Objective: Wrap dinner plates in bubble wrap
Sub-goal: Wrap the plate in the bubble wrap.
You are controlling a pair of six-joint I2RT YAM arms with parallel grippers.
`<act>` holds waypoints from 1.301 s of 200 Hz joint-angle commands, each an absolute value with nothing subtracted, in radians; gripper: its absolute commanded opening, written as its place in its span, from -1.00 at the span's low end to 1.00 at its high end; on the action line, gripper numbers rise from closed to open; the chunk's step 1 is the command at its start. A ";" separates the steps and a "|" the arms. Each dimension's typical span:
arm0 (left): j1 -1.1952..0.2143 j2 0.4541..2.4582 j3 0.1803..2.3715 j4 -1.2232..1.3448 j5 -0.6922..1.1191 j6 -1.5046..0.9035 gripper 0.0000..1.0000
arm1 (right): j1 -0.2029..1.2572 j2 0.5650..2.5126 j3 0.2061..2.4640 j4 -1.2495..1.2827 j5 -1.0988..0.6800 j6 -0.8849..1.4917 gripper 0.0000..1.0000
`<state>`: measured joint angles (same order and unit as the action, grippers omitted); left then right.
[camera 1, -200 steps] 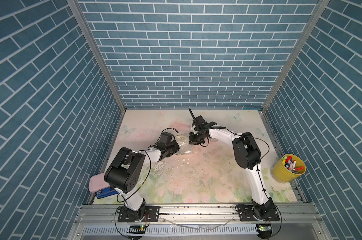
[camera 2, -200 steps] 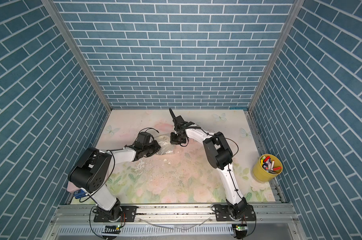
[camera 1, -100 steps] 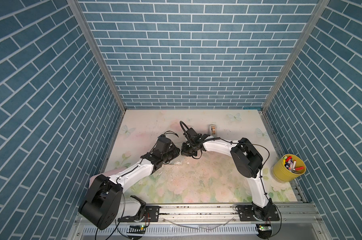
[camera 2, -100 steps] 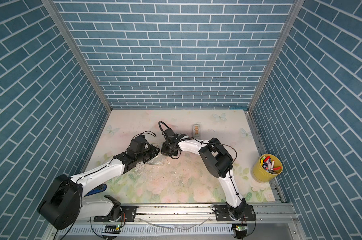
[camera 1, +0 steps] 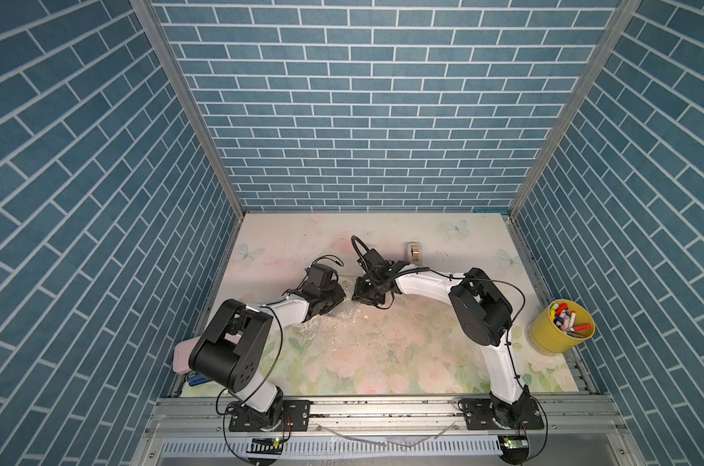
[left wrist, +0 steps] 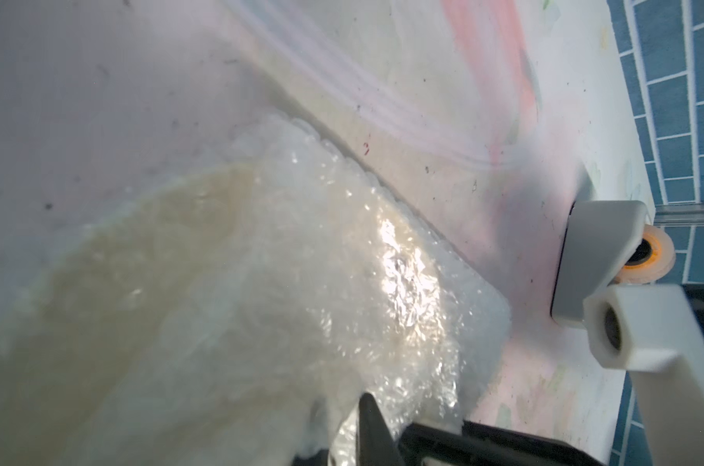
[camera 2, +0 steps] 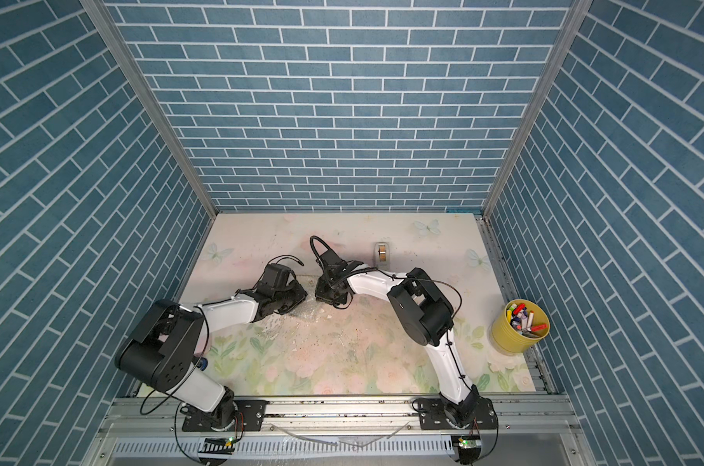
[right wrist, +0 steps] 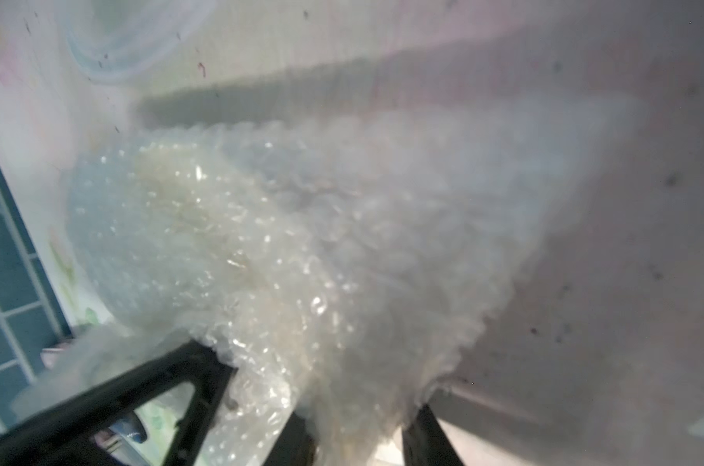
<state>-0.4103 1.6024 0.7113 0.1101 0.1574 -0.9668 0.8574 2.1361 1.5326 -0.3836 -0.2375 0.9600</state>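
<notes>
Both top views: left gripper (camera 1: 335, 297) and right gripper (camera 1: 363, 293) sit nearly tip to tip mid-table over crumpled bubble wrap (camera 1: 348, 316); tape dispenser (camera 1: 413, 252) behind them.
Left wrist: cream plate (left wrist: 132, 290) lies under the bubble wrap; left jaws' gap cannot be told.
Right wrist: right jaws parted, bubble wrap bunched between them.

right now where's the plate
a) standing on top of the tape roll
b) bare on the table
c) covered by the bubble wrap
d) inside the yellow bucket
c: in the left wrist view the cream plate shows through the glinting bubble wrap lying over it.
</notes>
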 commanded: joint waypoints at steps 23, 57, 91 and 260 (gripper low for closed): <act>-0.380 1.645 0.674 0.128 0.145 -0.917 -0.60 | 0.807 2.059 1.646 -0.624 -0.094 0.781 0.14; -0.371 1.604 0.644 0.122 0.159 -0.896 -0.55 | 0.752 2.151 1.821 -0.679 -0.164 0.633 0.10; -0.370 1.599 0.663 0.099 0.168 -0.872 -0.53 | 0.746 2.333 2.050 -0.738 -0.232 0.547 -0.09; -0.408 1.645 0.717 0.055 0.265 -0.777 -0.47 | 0.772 1.951 1.542 -0.587 -0.123 0.686 -0.15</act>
